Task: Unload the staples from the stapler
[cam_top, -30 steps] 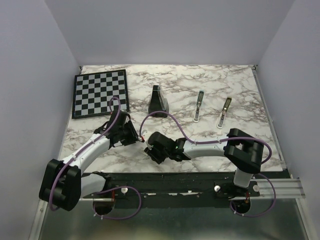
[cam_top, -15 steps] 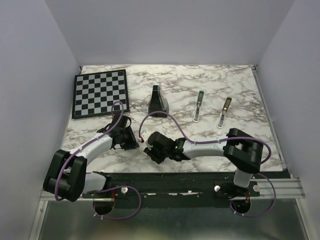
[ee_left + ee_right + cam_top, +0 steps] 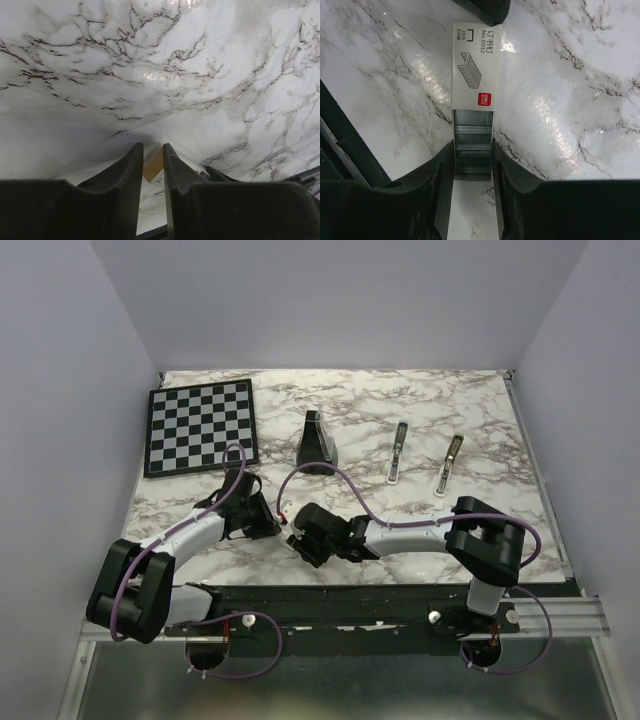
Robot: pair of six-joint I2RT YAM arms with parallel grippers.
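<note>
The slim blue-grey utility knife with a teal end lies at the back right, far from both grippers. A white staple box [image 3: 475,65] lies between the grippers near the front; it also shows in the top view [image 3: 288,523]. Its tray is slid partly out and shows silver ridged staples [image 3: 472,131]. My right gripper [image 3: 472,146] is shut on the tray's sides. My left gripper [image 3: 151,146] is shut on the box's other end [image 3: 154,165]; its fingers [image 3: 487,9] show in the right wrist view. In the top view the left gripper [image 3: 270,525] and the right gripper [image 3: 300,533] face each other.
A black stapler [image 3: 318,445] stands at the back centre. A second slim bar with a brown end [image 3: 448,465] lies right of the utility knife. A chessboard [image 3: 198,427] lies at the back left. The arms' black base rail [image 3: 380,605] runs along the front edge.
The left arm's elbow has dropped and pulled back toward the base, and its gripper has shifted slightly nearer the front. The right gripper has hardly moved.
</note>
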